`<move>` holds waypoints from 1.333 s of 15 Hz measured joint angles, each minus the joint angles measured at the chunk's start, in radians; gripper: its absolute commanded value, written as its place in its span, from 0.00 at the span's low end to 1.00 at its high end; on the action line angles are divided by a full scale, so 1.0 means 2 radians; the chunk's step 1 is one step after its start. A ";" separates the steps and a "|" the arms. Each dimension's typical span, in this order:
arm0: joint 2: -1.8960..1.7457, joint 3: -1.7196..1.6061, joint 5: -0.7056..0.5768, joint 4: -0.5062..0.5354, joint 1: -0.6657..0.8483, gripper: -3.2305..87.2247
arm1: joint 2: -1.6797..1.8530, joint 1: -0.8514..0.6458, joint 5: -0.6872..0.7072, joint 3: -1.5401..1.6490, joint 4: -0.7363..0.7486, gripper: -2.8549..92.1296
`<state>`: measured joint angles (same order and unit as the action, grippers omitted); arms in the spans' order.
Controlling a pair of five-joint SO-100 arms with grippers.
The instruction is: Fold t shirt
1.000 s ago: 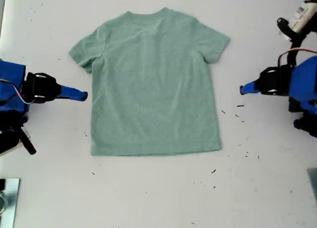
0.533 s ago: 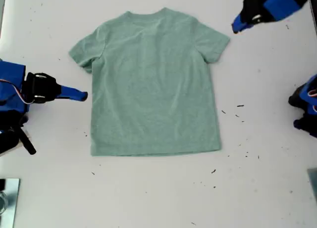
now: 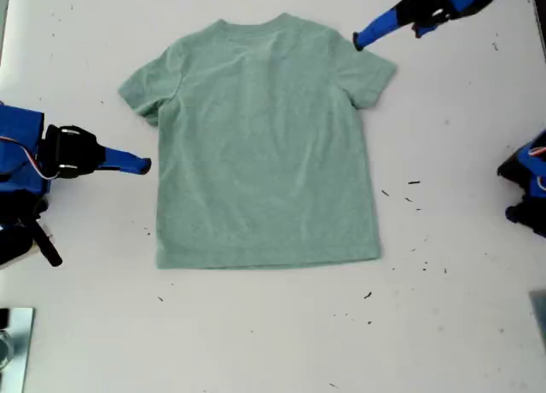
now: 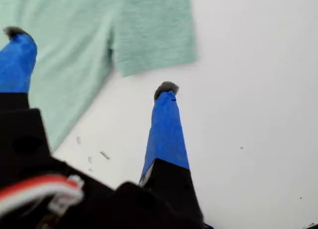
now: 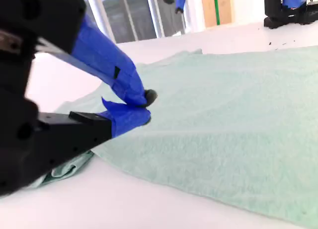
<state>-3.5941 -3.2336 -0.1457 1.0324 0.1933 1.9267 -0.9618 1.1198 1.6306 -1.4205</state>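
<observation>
Pale sage-green t shirt (image 3: 264, 141) spread flat on a white worktop (image 3: 273, 342), neck toward the exterior view's top, hem toward its bottom, lying just as in the earlier frames. First claw (image 3: 358, 42) now over the shoulder seam of the sleeve on the exterior view's right, having swung from that view's right edge up to its top and then inward toward the cloth over the past second; jaws spread wide apart in the first wrist view (image 4: 94, 62), one fingertip (image 4: 15, 33) over the shirt body, the other over bare worktop just past the sleeve hem, nothing gripped. Second claw (image 3: 147, 164) unmoved just off the shirt's side edge at the exterior view's left, below the sleeve; jaws closed tip to tip (image 5: 146, 107), holding nothing, low beside the cloth. Dark specks (image 3: 414, 183) scattered on the worktop toward the exterior view's lower right.
</observation>
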 measured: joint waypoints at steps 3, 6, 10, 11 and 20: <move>0.000 -0.001 0.000 0.000 0.000 0.03 | -0.057 -0.025 0.015 0.111 0.142 0.49; 0.000 -0.001 0.000 0.000 0.000 0.03 | -0.146 -0.032 0.025 0.104 0.219 0.42; 0.000 -0.001 0.000 0.000 -0.001 0.03 | -0.259 -0.033 0.028 0.028 0.219 0.01; 0.000 -0.001 0.000 0.000 -0.001 0.03 | -0.275 -0.028 0.028 -0.007 0.200 0.01; 0.000 -0.001 -0.005 0.000 -0.001 0.03 | -0.278 0.067 -0.021 -0.359 -0.155 0.01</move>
<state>-3.5941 -3.2352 -0.1549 1.0324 0.1917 1.3698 -0.8283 1.0784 0.9127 -1.7303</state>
